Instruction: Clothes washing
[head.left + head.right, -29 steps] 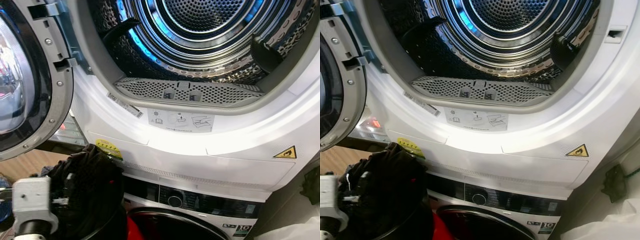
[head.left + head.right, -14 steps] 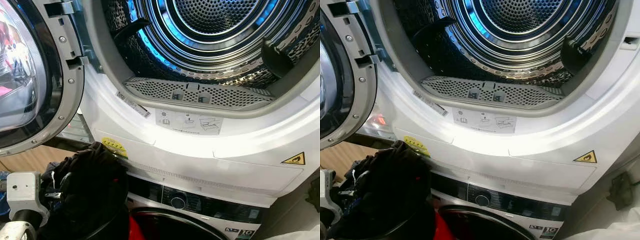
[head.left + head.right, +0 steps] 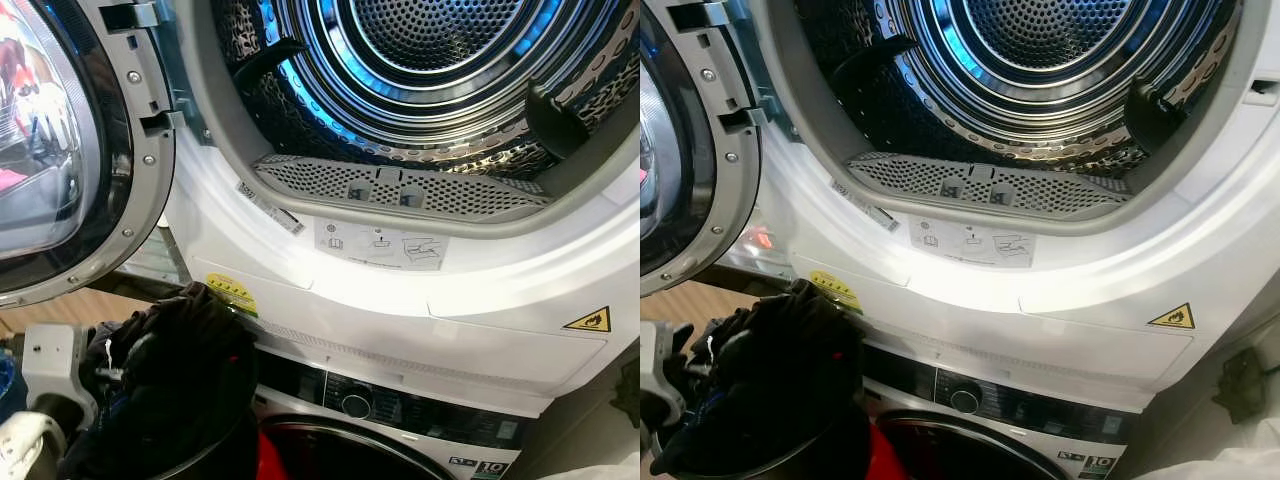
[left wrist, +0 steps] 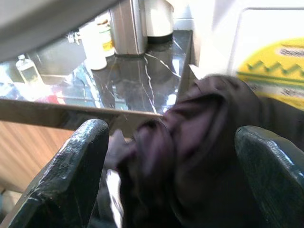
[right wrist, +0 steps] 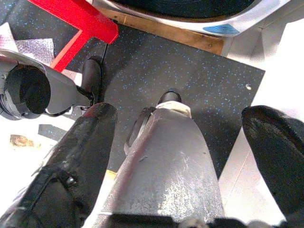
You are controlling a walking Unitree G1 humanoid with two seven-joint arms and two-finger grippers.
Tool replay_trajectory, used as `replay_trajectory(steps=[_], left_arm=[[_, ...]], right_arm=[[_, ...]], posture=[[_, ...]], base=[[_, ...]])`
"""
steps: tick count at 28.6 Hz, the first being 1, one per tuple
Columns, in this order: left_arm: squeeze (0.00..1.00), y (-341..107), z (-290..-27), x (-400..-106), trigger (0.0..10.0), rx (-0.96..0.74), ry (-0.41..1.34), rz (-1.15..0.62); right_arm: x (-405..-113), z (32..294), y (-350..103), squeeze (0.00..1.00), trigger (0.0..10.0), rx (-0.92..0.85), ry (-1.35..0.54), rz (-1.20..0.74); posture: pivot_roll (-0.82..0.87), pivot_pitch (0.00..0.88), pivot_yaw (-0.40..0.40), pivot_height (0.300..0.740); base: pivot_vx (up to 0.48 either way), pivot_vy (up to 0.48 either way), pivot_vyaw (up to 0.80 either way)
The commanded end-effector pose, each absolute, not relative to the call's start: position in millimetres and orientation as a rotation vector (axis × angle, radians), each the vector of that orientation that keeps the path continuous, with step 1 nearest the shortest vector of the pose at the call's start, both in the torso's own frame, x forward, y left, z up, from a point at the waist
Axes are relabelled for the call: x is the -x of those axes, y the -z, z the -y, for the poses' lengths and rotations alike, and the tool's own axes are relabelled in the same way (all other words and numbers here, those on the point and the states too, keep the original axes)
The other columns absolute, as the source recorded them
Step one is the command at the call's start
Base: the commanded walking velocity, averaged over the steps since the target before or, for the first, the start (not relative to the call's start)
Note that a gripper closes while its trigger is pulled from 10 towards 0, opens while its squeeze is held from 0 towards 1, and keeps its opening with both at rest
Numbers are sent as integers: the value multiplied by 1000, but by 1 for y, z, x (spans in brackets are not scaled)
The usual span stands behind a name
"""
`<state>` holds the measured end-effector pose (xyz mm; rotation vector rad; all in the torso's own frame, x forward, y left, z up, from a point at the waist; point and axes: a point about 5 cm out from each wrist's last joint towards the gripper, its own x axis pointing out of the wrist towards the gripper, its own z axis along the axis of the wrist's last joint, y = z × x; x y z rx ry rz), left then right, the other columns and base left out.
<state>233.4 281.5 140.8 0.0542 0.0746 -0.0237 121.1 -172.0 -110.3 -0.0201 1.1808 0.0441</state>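
Note:
The upper dryer's door (image 3: 60, 150) is swung open to the left, and its steel drum (image 3: 430, 60) looks bare inside. A bundle of dark garments (image 3: 175, 375) sits low at the left, its top touching the dryer front by a yellow label (image 3: 232, 293). My left gripper (image 4: 171, 180) is open at this bundle (image 4: 190, 152), and dark cloth fills the space between its two fingers. My left wrist (image 3: 50, 365) shows beside the bundle. My right gripper (image 5: 185, 116) hangs open over the floor with nothing in it.
The lint filter grille (image 3: 400, 185) lines the dryer's lower rim. Below it is the lower washer's control panel (image 3: 390, 410) with a knob (image 3: 355, 405). A red frame (image 5: 76, 16) stands on the dark speckled floor mat. A dark marble counter (image 4: 137, 76) with bottles lies beyond the bundle.
The head view has shifted, so the dryer sits slightly further right in the picture. My left wrist has slid toward the picture's left edge. The bundle stays by the yellow label.

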Motion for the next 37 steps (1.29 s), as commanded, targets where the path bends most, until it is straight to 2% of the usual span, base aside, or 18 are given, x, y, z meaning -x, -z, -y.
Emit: replay_trajectory(steps=[1,5,9,13,16,28,29,32,37], left_arm=[[1000,-142,-288,-239,10000,-78,28,-85],[1000,-143,-292,-254,10000,-28,35,-84],[1000,-139,-285,-270,10000,34,114,-97],[1000,-136,-286,-278,10000,69,98,-102],[1000,-118,-286,-276,10000,81,103,-226],[1000,-91,-297,-263,10000,71,-169,-419],[0,-89,-295,-264,10000,79,-163,-434],[0,-82,-283,-273,10000,180,-137,-442],[0,-85,-280,-285,10000,213,-173,-446]], right_arm=[[-122,171,110,0,10000,16,-48,-1184],[-124,170,110,0,10000,19,-51,-1176],[-128,168,109,0,10000,24,-60,-1167],[-132,167,107,0,10000,15,-54,-1153],[-136,167,106,0,10000,16,-59,-1143],[-154,161,100,0,10000,11,-83,-1095],[-155,160,99,0,10000,11,-86,-1093],[-162,154,97,0,10000,11,-100,-1075],[-166,152,95,0,10000,16,-105,-1061]], posture=[[230,0,30,740],[231,0,22,740],[220,0,21,740],[211,0,21,740],[209,0,18,740],[221,0,8,740],[220,0,8,740],[210,0,7,740],[204,0,5,740]], base=[[0,0,0],[0,0,0],[0,0,0],[0,0,0],[0,0,0],[0,0,0],[0,0,0],[0,0,0],[0,0,0]])
